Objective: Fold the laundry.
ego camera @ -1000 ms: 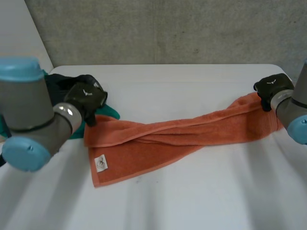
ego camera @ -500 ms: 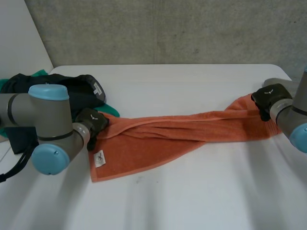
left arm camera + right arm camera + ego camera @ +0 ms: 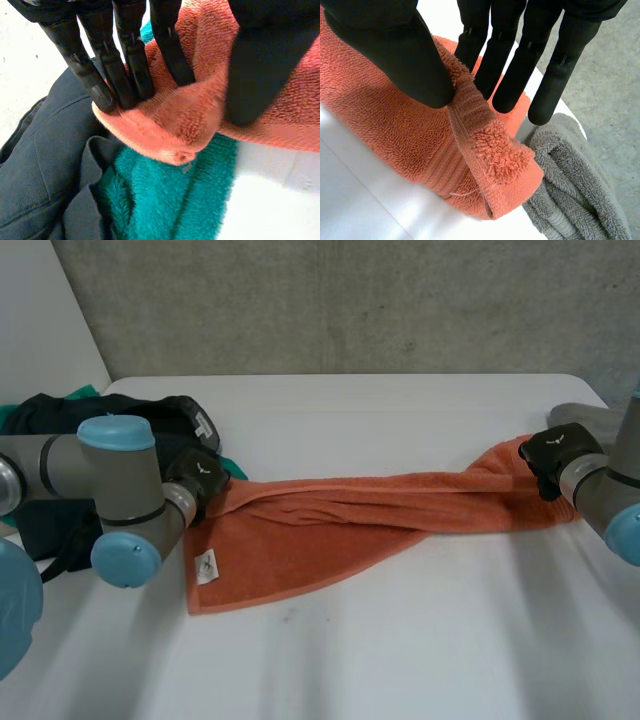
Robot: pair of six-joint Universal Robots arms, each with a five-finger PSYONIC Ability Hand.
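Note:
An orange towel [image 3: 350,510] lies stretched in a twisted band across the white table [image 3: 400,640]. My left hand [image 3: 200,476] is at its far left corner. In the left wrist view the fingers [image 3: 130,55] and thumb pinch a fold of the orange towel [image 3: 190,120] at that corner. My right hand [image 3: 558,448] holds the towel's right end near the table's right edge. There the thumb [image 3: 395,50] and straight fingers pinch the hemmed corner of the orange towel [image 3: 395,115], which droops below them.
A dark grey garment [image 3: 150,420] and a teal towel [image 3: 235,472] lie piled at the back left, right under my left hand. A grey towel [image 3: 580,418] sits bunched at the right edge beside my right hand. A white label [image 3: 207,566] marks the towel's front left.
My left hand lowered the towel's far left corner, which it already held, toward the table. The towel's band is drawn straighter. My right hand kept its hold.

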